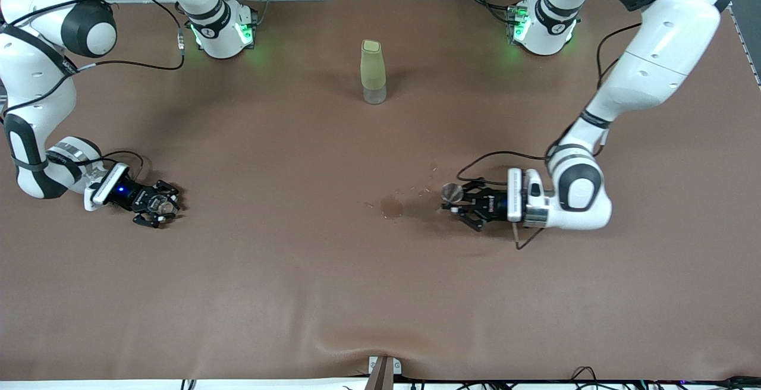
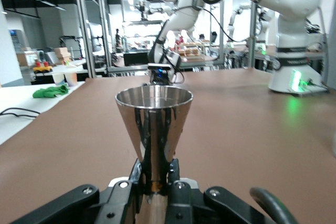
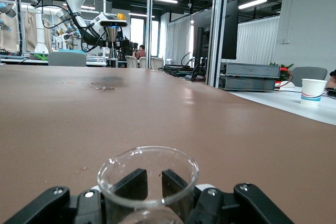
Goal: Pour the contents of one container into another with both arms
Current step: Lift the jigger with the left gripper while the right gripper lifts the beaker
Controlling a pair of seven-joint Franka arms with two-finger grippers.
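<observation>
My left gripper [image 1: 453,201] is raised over the table toward the left arm's end, shut on the narrow waist of the silvery jigger [image 1: 450,191]. In the left wrist view the jigger [image 2: 153,114] stands upright with its open cone up, and the black fingers [image 2: 181,179] clamp its waist. Toward the right arm's end, my right gripper [image 1: 162,204] is low at the table, closing on the tiny clear glass cup [image 1: 160,202]. The cup [image 3: 148,174] is upright in the right wrist view, and its inside looks empty.
A tall pale yellow-green bottle [image 1: 373,72] stands mid-table, farther from the front camera than both grippers. A wet patch with small drops [image 1: 391,207] lies on the brown mat beside the left gripper. The brown table [image 1: 380,295] lies bare between the grippers.
</observation>
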